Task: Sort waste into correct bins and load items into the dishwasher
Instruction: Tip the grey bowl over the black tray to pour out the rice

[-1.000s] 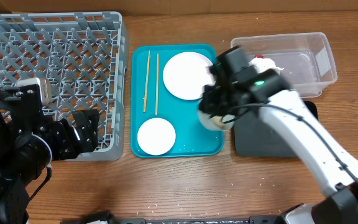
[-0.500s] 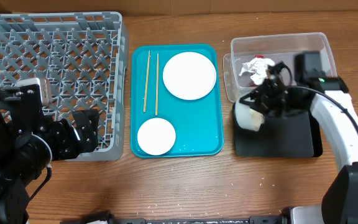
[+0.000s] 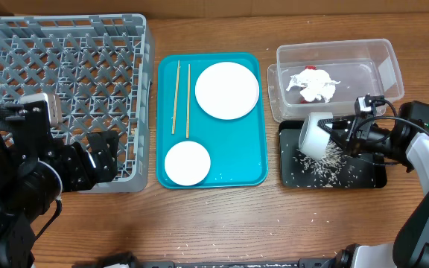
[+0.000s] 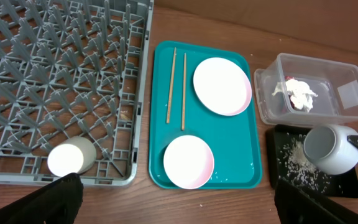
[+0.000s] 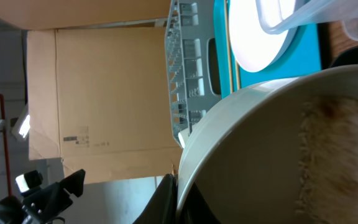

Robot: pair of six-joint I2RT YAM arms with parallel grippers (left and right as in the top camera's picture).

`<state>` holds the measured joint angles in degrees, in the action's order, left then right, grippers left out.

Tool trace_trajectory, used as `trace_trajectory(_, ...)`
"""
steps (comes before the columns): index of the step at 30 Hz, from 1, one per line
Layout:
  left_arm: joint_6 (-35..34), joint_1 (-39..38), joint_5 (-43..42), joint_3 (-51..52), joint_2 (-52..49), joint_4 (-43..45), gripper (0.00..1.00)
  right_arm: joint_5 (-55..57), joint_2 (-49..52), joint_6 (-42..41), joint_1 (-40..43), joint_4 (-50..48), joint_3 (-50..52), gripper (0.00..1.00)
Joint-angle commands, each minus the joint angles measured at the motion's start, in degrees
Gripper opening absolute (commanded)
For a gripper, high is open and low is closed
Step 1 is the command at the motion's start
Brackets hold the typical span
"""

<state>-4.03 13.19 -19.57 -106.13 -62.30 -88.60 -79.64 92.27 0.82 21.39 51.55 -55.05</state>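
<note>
My right gripper (image 3: 335, 134) is shut on the rim of the grey-green bowl (image 3: 316, 135), which lies tipped on its side over the black tray (image 3: 375, 179). Rice grains (image 3: 323, 168) lie scattered on that tray. In the right wrist view the fingers (image 5: 166, 196) pinch the bowl (image 5: 272, 155) at its edge. Crumpled tissue (image 3: 313, 84) and a red wrapper (image 3: 311, 69) lie in the clear tub (image 3: 382, 63). The pink plate (image 3: 227, 90), small pink bowl (image 3: 187, 163) and chopsticks (image 3: 182, 97) rest on the teal tray (image 3: 244, 175). A white cup (image 4: 70, 157) sits in the dish rack (image 3: 65, 74). My left gripper (image 4: 178, 205) hangs open, holding nothing.
The left arm (image 3: 43, 171) covers the rack's near left corner. A cardboard wall (image 5: 110, 99) stands behind the rack.
My right gripper carried the grey-green bowl from the teal tray's right edge to above the black tray and tipped it; rice now lies on that tray. The left arm stayed still.
</note>
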Motion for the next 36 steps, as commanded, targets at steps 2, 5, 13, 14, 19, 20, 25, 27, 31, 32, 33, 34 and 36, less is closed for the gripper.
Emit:
trace_trajectory(2, 1.29, -0.22, -0.83, -0.22, 0.07, 0.09, 1.0, 0.09, -0.59, 2.62, 0.13, 2.01, -0.11, 0.04)
trace_trajectory(5, 1.29, -0.22, -0.83, -0.22, 0.07, 0.09, 1.0, 4.98, -0.52, 4.11, 0.13, 2.01, -0.04, 0.04)
trace_trajectory(13, 1.29, -0.22, -0.83, -0.22, 0.07, 0.09, 1.0, 4.39, 0.02, -1.42, 0.55, 1.22, -0.02, 0.04)
trace_trajectory(14, 1.29, -0.22, -0.83, -0.22, 0.07, 0.09, 1.0, -1.4, 0.02, -0.44, 0.55, 1.38, -0.02, 0.04)
trace_trajectory(19, 1.29, -0.22, -0.83, -0.22, 0.07, 0.09, 1.0, -0.92, 0.44, -3.74, 0.5, -0.35, -0.02, 0.04)
trace_trajectory(20, 1.29, -0.22, -0.83, -0.22, 0.07, 0.09, 1.0, -4.9, 0.42, -2.75, 0.5, 1.92, -0.02, 0.04)
trace_trajectory(25, 1.29, -0.22, -0.83, -0.22, 0.07, 0.09, 1.0, 1.01, 0.66, 0.35, 0.09, 2.49, -0.09, 0.04)
trace_trajectory(27, 1.29, -0.22, -0.83, -0.22, 0.07, 0.09, 1.0, -3.76, 0.74, 3.5, 0.02, 5.68, -0.09, 0.04)
trace_trajectory(31, 1.29, -0.22, -0.83, -0.22, 0.07, 0.09, 1.0, 0.59, 0.87, 1.73, -0.07, 4.0, -0.09, 0.04)
trace_trajectory(32, 1.29, -0.22, -0.83, -0.22, 0.07, 0.09, 1.0, -2.4, 0.85, 3.21, -0.11, 5.62, -0.09, 0.04)
trace_trajectory(33, 1.29, -0.22, -0.83, -0.22, 0.07, 0.09, 1.0, -5.51, 0.61, 7.52, -0.42, 7.34, -0.09, 0.04)
trace_trajectory(34, 1.29, -0.22, -0.83, -0.22, 0.07, 0.09, 1.0, -5.51, 0.48, 11.61, -0.63, 7.56, -0.09, 0.04)
trace_trajectory(36, 1.29, -0.22, -0.85, -0.22, 0.07, 0.09, 1.0, 2.6, 0.72, 7.65, -0.68, 3.72, -0.09, 0.04)
